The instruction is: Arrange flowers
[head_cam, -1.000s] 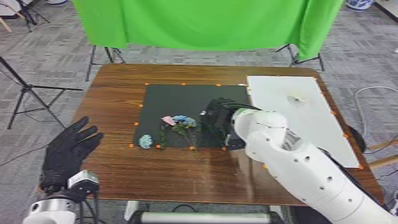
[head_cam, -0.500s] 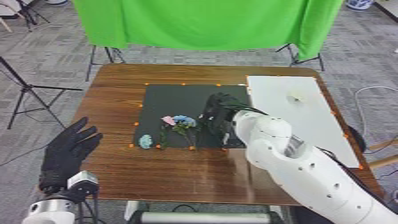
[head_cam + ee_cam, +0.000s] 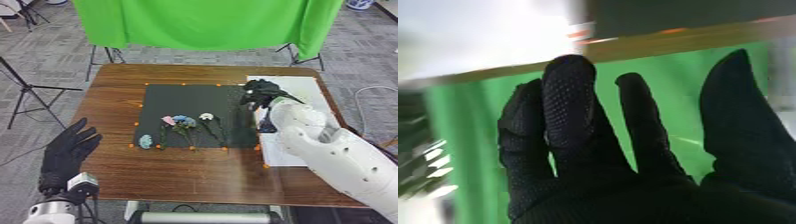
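OK so the right hand is up over where the black mat meets the white board, toward the far side of the brown table. It's got nothing in its grip. In the right wrist view that right hand is pretty relaxed: fingers more or less straight with gaps between some of them, thumb standing apart from the rest.

The left hand is hanging out by the table's left edge, well apart from the flowers, also unclenched with the fingers spread and nothing in them.

As for the flowers, there's a loose row of them lying on the near part of the mat. The pale blue flower is down by the near left corner. Then comes the pink flower, a bit farther from the robot, with the blue flowers just beside it, and the white flower is over to the right of those. The green stems run down toward the mat's near edge. The right hand is apart from all four of these.

Orange markers dot the edges of the mat and board, and a green cloth hangs behind the table.
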